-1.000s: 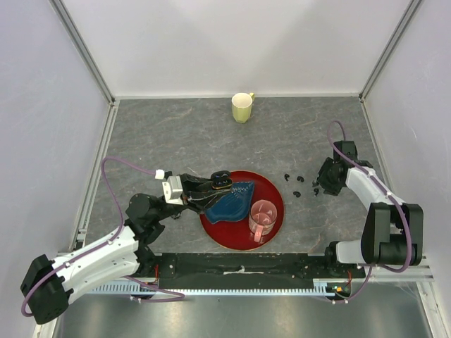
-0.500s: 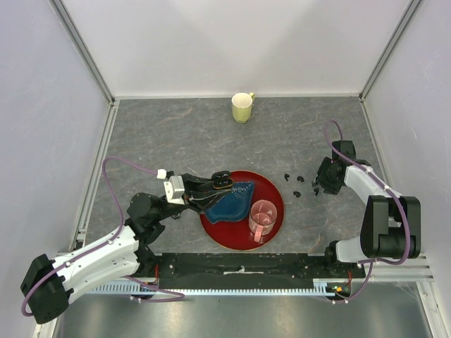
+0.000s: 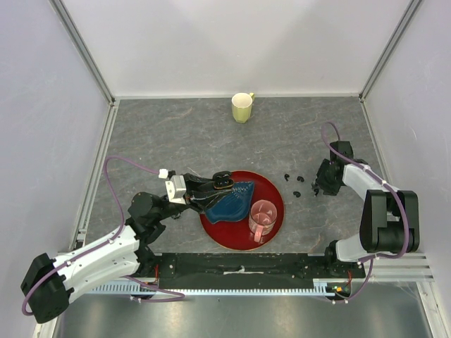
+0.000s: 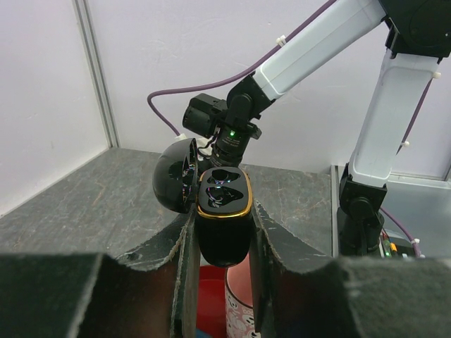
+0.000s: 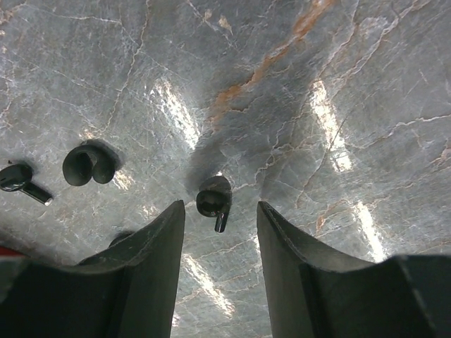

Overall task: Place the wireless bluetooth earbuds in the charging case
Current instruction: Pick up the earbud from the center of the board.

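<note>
The case (image 4: 223, 243) is pinched between the fingers of the left claw (image 4: 221, 220), and its lid (image 4: 174, 184) is swung open, so that the gold-rimmed top is shown. In the top view the case is held over the left rim of a red plate (image 3: 276, 201), on which a pink cup (image 3: 263, 217) is set. The right claw (image 5: 219, 210) is held low over the bench (image 3: 176, 134) with its fingers spread. One earbud (image 5: 213, 199) is seen lying on the bench between them, and no contact with either finger can be made out. Three more earbuds (image 5: 88, 165) (image 5: 21, 180) are seen on the bench off to one side, apart from each other. All the earbuds are placed between the plate and the right claw, well apart from the case. A yellow mug (image 3: 242, 107) is set at the far edge.
</note>
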Robot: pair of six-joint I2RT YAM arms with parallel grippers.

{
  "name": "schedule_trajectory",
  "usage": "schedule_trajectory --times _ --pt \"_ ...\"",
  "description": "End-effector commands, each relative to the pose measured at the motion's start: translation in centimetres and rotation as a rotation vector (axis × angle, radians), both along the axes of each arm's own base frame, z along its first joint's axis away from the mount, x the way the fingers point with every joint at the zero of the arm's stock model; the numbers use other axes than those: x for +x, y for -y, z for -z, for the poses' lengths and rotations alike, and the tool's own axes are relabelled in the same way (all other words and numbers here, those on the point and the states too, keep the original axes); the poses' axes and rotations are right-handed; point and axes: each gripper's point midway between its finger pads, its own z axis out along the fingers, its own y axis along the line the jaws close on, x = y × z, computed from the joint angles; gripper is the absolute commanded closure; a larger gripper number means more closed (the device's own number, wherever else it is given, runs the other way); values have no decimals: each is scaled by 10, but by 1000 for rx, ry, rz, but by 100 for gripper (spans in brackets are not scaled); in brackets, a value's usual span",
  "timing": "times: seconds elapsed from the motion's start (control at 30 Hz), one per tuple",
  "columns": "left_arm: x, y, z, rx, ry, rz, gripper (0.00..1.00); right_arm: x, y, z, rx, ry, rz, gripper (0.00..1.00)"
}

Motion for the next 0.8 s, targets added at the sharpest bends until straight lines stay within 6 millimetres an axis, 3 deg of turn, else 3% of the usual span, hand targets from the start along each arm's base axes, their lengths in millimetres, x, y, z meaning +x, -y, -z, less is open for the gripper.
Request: schedule_trajectory --times 0.0,0.4,0.77 --pt "1 -4 -11 -16 59 -33 98 8 3 -1 -42 22 -14 48" --pt "2 -5 -9 -14 60 -37 98 7 6 5 -105 -3 -16 51" --pt "3 -5 -8 -13 58 -45 98 7 -7 11 -107 -21 -67 56"
